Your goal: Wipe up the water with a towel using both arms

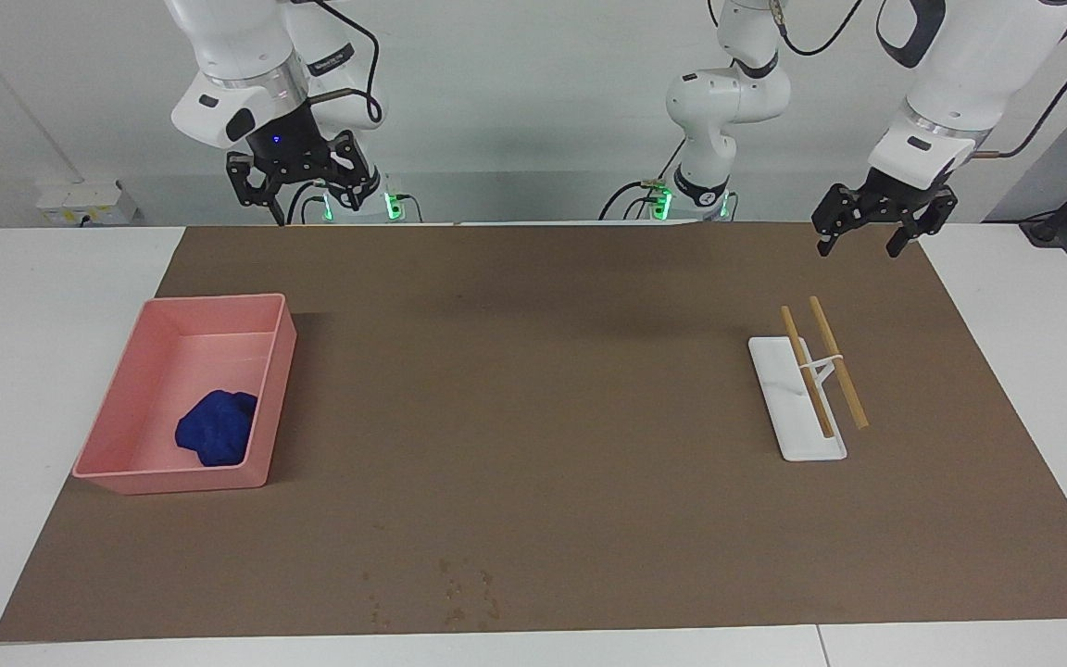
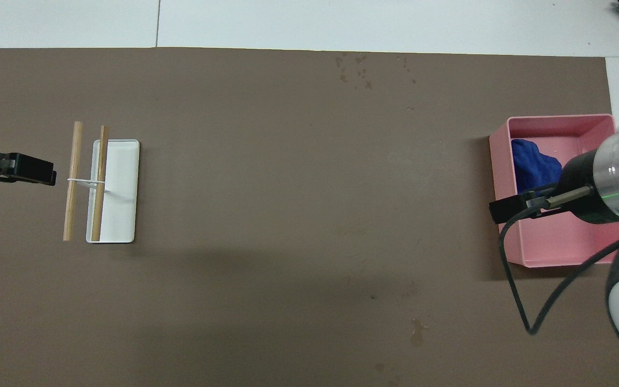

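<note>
1. Towel [image 1: 216,427], bunched inside pink tray [image 1: 131,353].
2. White stand [image 1: 788,421] bearing two wooden sticks [image 1: 835,362].
3. Right gripper [image 1: 305,206] and left gripper [image 1: 861,243], fingers apart, raised, empty.

Right arm [image 2: 618,177] covers part of pink tray [image 2: 556,119]; water blotch perhaps too faint to locate.

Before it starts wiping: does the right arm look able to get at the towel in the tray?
Probably yes: the right claw hangs open above the tray, and nothing covers the towel.
</note>
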You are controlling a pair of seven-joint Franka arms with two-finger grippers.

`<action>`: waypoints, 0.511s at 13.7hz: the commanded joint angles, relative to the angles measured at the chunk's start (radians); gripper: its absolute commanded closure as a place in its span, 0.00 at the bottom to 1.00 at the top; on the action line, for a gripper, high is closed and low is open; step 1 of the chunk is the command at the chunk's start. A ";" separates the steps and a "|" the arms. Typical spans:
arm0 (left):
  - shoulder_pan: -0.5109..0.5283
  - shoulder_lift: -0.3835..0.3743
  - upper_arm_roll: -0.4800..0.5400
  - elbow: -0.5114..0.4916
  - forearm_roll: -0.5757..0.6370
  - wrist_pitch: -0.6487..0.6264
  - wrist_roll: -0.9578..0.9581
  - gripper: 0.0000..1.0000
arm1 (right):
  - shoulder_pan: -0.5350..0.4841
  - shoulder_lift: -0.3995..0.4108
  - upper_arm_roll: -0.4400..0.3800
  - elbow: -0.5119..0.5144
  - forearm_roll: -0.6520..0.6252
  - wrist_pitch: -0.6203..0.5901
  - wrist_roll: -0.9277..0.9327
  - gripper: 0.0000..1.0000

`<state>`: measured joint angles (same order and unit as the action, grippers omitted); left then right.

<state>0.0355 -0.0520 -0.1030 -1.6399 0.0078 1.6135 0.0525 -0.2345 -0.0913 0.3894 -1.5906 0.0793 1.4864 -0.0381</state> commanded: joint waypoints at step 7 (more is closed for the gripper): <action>0.004 -0.026 -0.001 -0.029 0.014 0.009 0.009 0.00 | 0.276 -0.010 -0.333 -0.031 0.020 0.049 0.014 0.00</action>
<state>0.0355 -0.0520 -0.1030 -1.6400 0.0078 1.6135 0.0525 0.0344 -0.0895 0.0699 -1.5978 0.0795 1.5047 -0.0338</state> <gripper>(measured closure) 0.000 0.000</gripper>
